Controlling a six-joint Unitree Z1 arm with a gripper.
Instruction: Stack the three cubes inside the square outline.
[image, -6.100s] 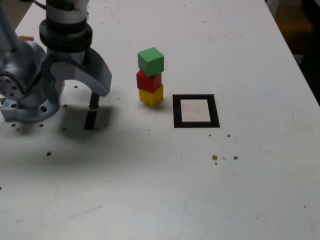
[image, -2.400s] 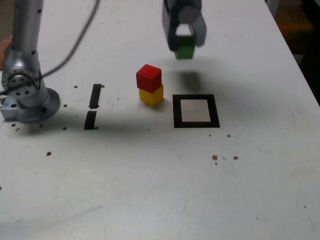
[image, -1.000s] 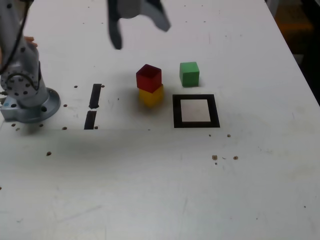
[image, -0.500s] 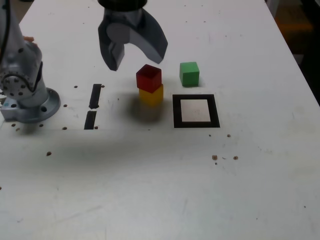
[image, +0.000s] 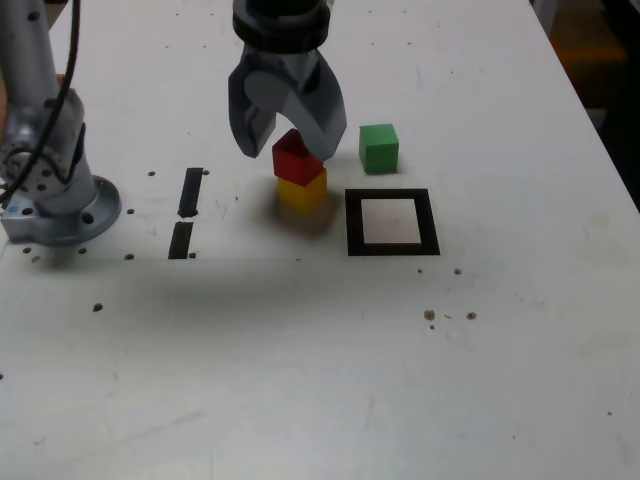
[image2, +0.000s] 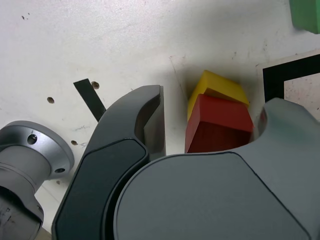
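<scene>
Hovering gripper (image: 291, 138) over red cube (image: 294, 158), jaws spread, nothing held; I read red cube directly below, between fingers. Red sits on yellow cube (image: 303, 190), just beside square outline (image: 392, 222), outside it. Green cube (image: 378, 147) alone, just behind outline. Count: three cubes, one outline, two black strips (image: 186, 214). One arm only.

My gripper (image: 290, 135) straddles the two-cube stack (image: 300, 172); the outline (image: 392, 222) lies at its four o'clock, the lone cube (image: 378, 147) at two.
</scene>
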